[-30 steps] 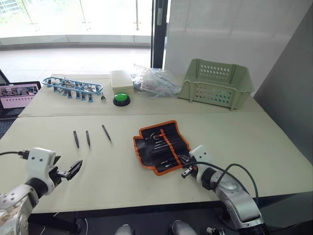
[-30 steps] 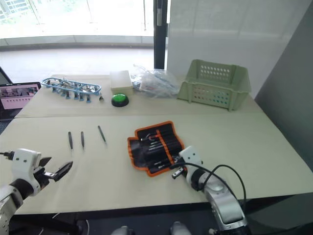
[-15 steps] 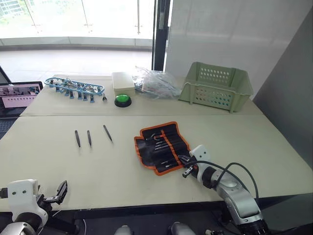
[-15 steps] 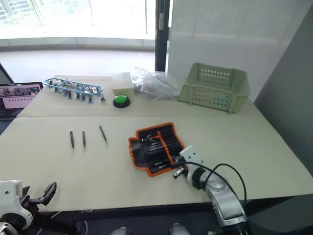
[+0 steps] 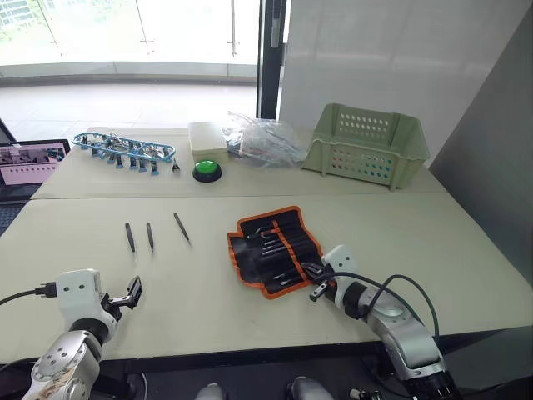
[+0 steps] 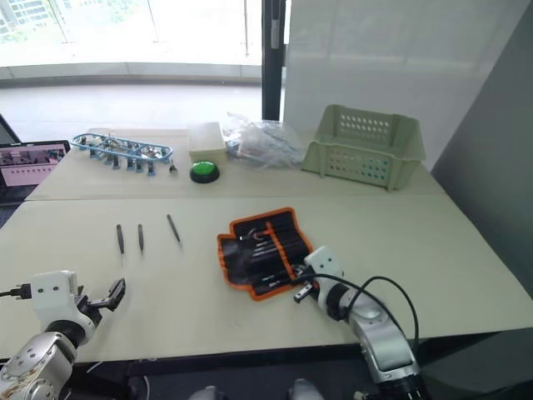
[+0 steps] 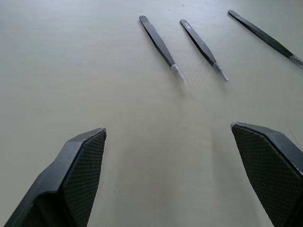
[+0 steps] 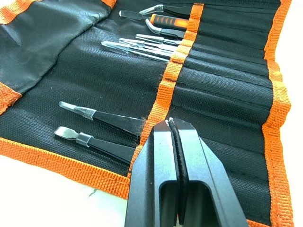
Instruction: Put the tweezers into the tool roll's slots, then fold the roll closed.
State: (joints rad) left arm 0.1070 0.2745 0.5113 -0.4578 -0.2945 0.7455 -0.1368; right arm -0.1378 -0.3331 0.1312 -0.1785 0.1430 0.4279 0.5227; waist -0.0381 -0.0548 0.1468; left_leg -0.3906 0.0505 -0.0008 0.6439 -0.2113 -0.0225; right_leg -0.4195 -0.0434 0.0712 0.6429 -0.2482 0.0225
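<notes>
Head stereo pair looks forward and down from the near edge of the table (image 5: 250, 317), covering it out to the far edge; both eyes share the same scene, slightly offset. My left wrist cam sits low over the tabletop, close, facing three tweezers (image 7: 158, 41). My right wrist cam is very close on the tool roll (image 8: 222, 80), which both head views also show.

My white wrist blocks, silver-grey forearms, looping black cables, and black fingers (image 7: 80, 184) with cross-hatched pads.
</notes>
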